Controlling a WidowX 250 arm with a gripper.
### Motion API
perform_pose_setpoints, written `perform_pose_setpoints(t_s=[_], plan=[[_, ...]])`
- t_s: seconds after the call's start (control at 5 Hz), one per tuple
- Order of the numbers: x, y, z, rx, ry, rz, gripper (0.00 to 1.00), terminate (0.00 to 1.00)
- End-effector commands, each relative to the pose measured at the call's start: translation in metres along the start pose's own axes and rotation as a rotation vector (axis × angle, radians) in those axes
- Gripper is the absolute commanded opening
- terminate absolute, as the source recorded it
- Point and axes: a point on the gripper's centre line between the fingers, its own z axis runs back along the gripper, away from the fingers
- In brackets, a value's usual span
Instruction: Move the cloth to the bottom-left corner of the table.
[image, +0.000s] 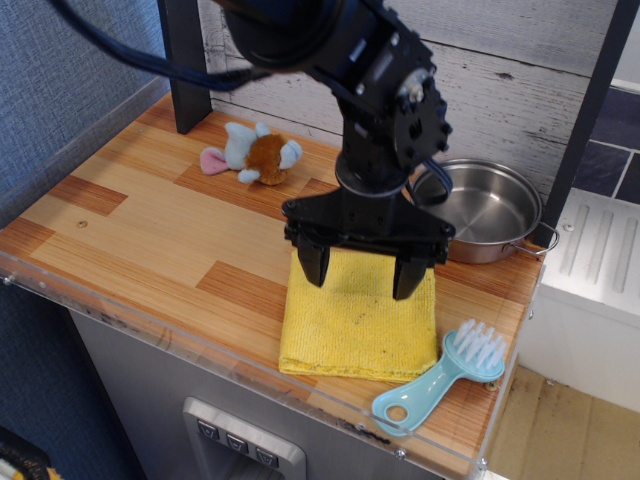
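Observation:
The bright-yellow folded cloth (358, 330) lies flat on the wooden table (150, 225), near the front edge and right of centre. My black gripper (360, 278) is open, fingers pointing down. It hangs just above the cloth's far half, one finger (314, 264) over the cloth's left part, the other (407, 277) over its right part. I cannot tell whether the fingertips touch the cloth. The arm hides the cloth's far edge.
A steel pan (487, 212) stands at the back right, close behind the gripper. A light-blue brush (445, 376) lies at the front right, touching the cloth's corner. A small plush toy (255, 154) lies at the back. A dark post (185, 60) stands at the back left.

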Motion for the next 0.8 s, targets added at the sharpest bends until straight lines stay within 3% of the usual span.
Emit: perform_pose_setpoints(t_s=[0.0, 0.6], plan=[[0.002, -0.009, -0.018, -0.029, 0.010, -0.017, 1.00, 0.00], [0.009, 0.017, -0.021, 0.010, 0.017, 0.042, 1.00, 0.00]])
